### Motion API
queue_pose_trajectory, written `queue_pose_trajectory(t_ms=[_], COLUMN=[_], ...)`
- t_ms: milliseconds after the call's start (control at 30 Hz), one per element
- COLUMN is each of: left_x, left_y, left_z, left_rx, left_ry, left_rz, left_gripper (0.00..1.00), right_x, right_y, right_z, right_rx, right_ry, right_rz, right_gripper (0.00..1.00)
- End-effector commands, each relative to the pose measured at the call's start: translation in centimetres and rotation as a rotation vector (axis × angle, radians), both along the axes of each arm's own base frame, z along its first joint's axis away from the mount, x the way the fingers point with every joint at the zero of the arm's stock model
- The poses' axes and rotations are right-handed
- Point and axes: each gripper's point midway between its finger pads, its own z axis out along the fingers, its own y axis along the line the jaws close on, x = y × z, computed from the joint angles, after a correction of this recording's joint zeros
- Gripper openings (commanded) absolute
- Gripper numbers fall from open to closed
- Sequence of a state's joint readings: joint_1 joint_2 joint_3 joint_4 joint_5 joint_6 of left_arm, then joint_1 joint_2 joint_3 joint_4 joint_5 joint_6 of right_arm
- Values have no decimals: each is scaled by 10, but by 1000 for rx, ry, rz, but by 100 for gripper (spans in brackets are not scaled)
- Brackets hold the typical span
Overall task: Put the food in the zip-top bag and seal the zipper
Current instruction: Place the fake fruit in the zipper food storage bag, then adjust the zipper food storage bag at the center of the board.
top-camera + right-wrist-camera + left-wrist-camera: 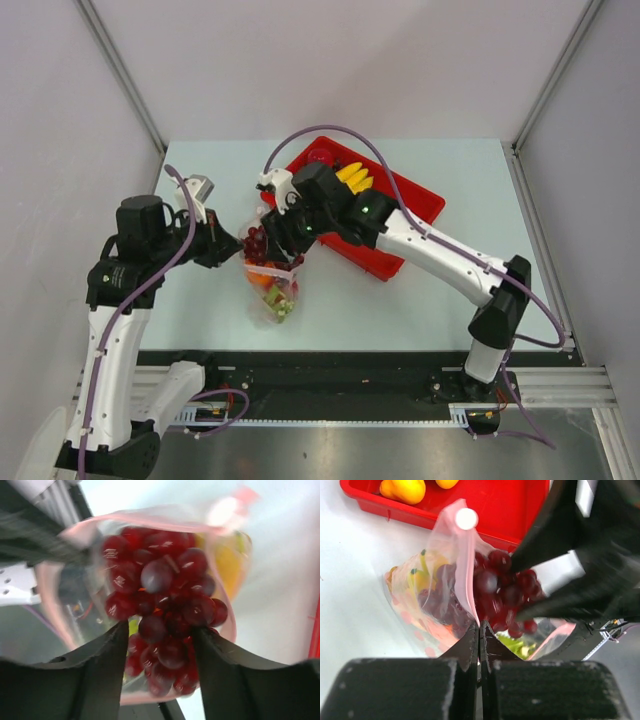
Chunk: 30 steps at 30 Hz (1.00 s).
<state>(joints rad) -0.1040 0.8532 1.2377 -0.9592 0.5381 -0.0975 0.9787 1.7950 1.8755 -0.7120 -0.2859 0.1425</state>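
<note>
Nearest you, your left arm stands folded at the near-left of the table (450, 300), elbow raised and forearm angled inward. Its left gripper (479, 627) is pinched fully together on the pink zipper (462, 565), holding one lip of the zip-top bag (275, 295) up off the surface. The bag lies just in front of the bases, between the two arms, its mouth turned away from you and gaping. Yellow, orange and green pieces of food already show through the crinkled plastic.

Your right arm stretches from its base at the near-right, diagonally across the table, wrist bent down toward the bag's mouth. The right gripper (160, 628) has its fingers partway apart, opening to let a bunch of dark red grapes (157, 575) go into the bag. The bunch hangs at the pink rim, its lower grapes inside the opening.

Beyond the bag sits the red tray (425, 203), partly under the right forearm, with bananas (355, 178) and an apple (320, 157) in its far end.
</note>
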Motion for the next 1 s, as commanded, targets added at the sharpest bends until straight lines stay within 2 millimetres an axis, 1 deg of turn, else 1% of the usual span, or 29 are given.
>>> queue_pose_trajectory(t_ms=[0, 33, 67, 100, 133, 200, 233, 267, 333, 367, 400, 433, 467, 500, 533, 567, 600, 633, 700, 733, 767, 967], left_x=[4, 4, 5, 5, 5, 4, 5, 4, 5, 5, 5, 6, 6, 6, 7, 7, 8, 10, 12, 14, 16, 26], left_y=[-5, -5, -6, -6, -6, -7, -7, -7, -6, -6, -6, -6, -6, -6, -6, -6, -6, -5, -6, -6, -8, -10], left_z=[15, 16, 16, 16, 16, 18, 18, 19, 19, 19, 17, 17, 18, 17, 16, 16, 17, 17, 17, 18, 18, 22], left_rx=[-34, -35, -36, -38, -39, -42, -41, -42, -43, -43, -42, -42, -41, -42, -43, -44, -47, -49, -58, -69, -77, -108], left_ry=[-48, -52, -51, -53, -55, -64, -66, -71, -68, -69, -63, -62, -64, -61, -56, -53, -53, -50, -42, -38, -29, -15], left_rz=[-22, -22, -23, -27, -28, -29, -28, -29, -23, -25, -24, -22, -21, -20, -15, -11, -9, -1, 7, 15, 11, 27], left_gripper=[0, 0, 0, 0, 0, 0, 0, 0, 0, 0, 0, 0, 0, 0, 0, 0, 0, 0, 0, 0, 0, 0], right_x=[-18, -22, -23, -29, -20, -12, 4, 9, 17, 22, 13, 9, 4, -4, -9, -8, -12, -8, -7, -4, -3, -14], right_y=[-7, -11, -19, -22, -31, -43, -54, -61, -69, -81, -83, -86, -90, -91, -93, -90, -90, -87, -82, -77, -73, -46], right_z=[99, 99, 112, 115, 120, 125, 125, 115, 91, 70, 63, 55, 38, 31, 32, 31, 14, 20, 8, 9, 2, -25], right_rx=[255, 274, 305, 326, 340, 351, 343, 315, 263, 220, 228, 228, 214, 219, 230, 247, 229, 264, 267, 286, 283, 280], right_ry=[-273, -258, -292, -277, -276, -259, -256, -220, -154, -83, -19, 25, 82, 124, 116, 100, 123, 90, 130, 122, 139, 212], right_rz=[133, 172, 191, 234, 217, 208, 174, 160, 160, 139, 180, 194, 201, 215, 218, 214, 197, 192, 161, 160, 158, 181], right_gripper=[67, 70, 75, 79, 80, 82, 81, 75, 67, 61, 60, 59, 60, 61, 62, 64, 65, 66, 66, 66, 66, 62])
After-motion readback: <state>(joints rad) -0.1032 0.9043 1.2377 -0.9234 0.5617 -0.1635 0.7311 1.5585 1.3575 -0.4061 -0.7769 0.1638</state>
